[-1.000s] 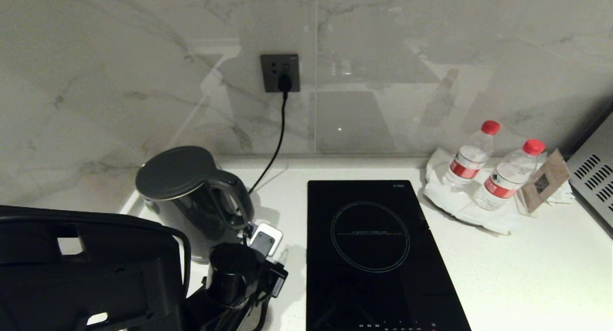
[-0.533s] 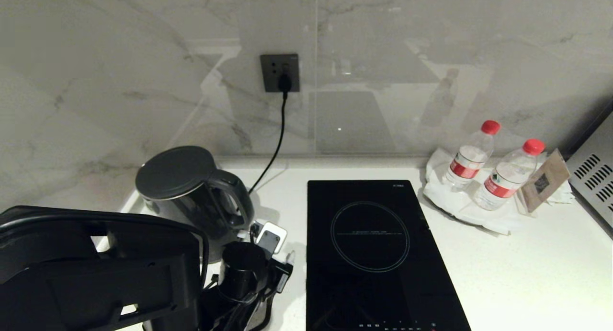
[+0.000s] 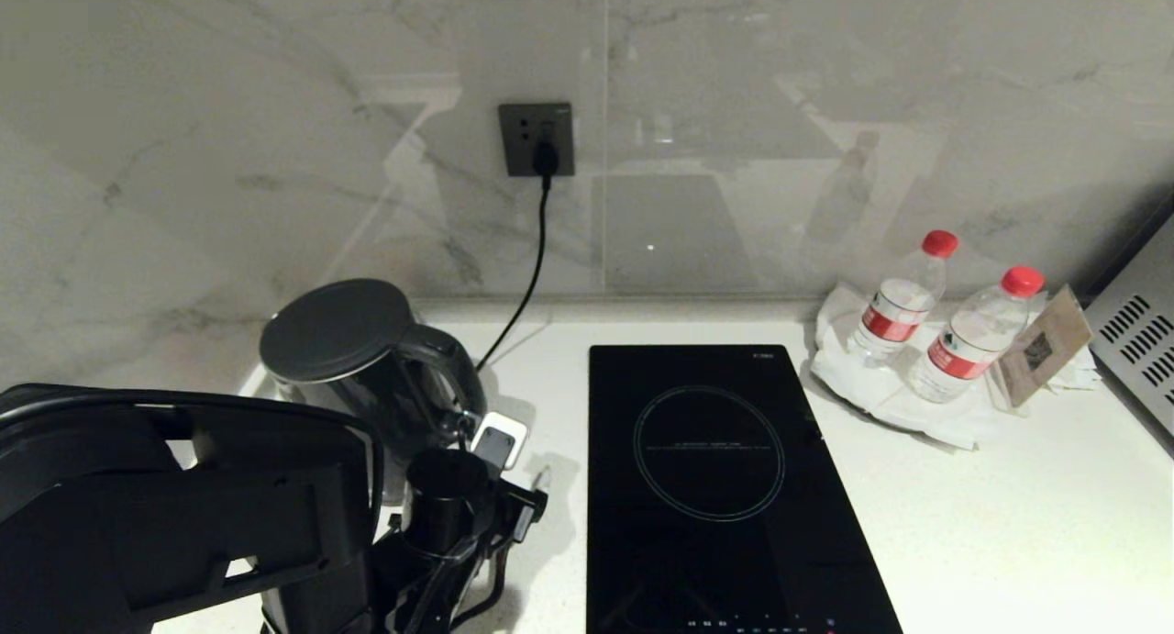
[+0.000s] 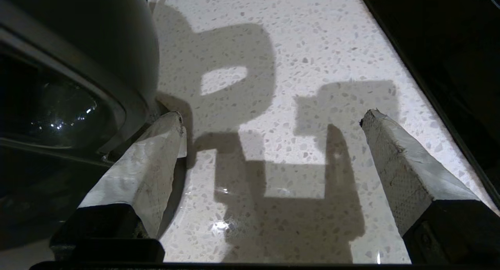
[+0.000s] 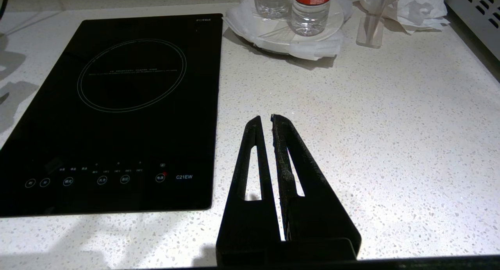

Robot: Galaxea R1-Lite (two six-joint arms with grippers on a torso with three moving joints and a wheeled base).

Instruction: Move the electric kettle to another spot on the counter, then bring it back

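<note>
Glossy marble wall (image 3: 229,139) holds a dark socket (image 3: 537,139).

1. Left gripper (image 4: 273,117) is spread wide over the counter (image 4: 312,47), nothing between its taped fingers (image 4: 394,160).
2. One finger sits right up against the electric kettle (image 4: 78,67); can't tell if it touches.
3. The other finger is near the black cooktop's (image 4: 449,39) edge.
4. Gripper and kettle-handle shadows fall across the speckled stone.

The white speckled stone counter (image 3: 1009,506) carries a dark grey cylindrical electric kettle (image 3: 358,368) at its back left, a flat black glass induction hob (image 3: 725,487) in the middle, and a white paper-lined plate (image 3: 880,386) bearing two bottles at the right
</note>
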